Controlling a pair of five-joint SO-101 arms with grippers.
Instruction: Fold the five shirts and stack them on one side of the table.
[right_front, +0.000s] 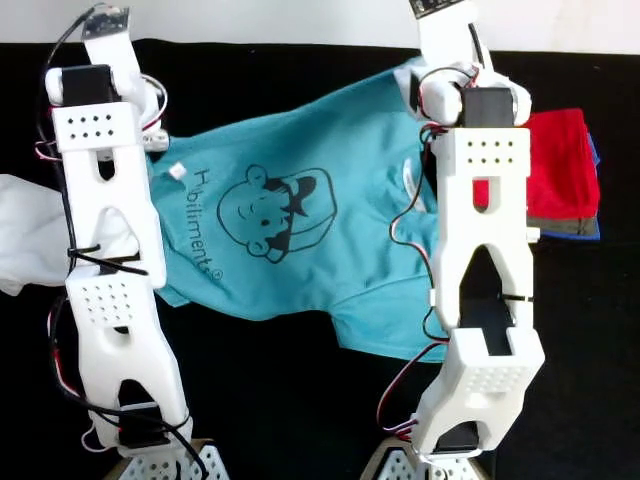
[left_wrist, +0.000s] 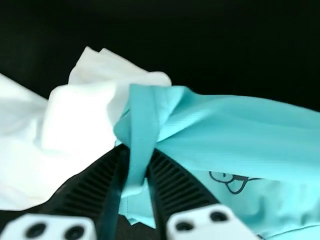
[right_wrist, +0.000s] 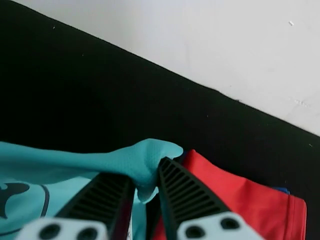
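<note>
High view: teal shirt (right_front: 350, 270) lies spread between a white shirt (right_front: 25, 230) and the red pile (right_front: 565, 160). Right gripper pinches tight on one end of its far edge; left gripper is opening at the other end, the fabric still between its fingers

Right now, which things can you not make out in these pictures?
1. Stack, high view: the right arm covers part; shirt count unclear.
2. White shirt, high view: cut by the edge, partly under the left arm.
3. Teal shirt, corners at the grippers, high view: behind both arms.
</note>
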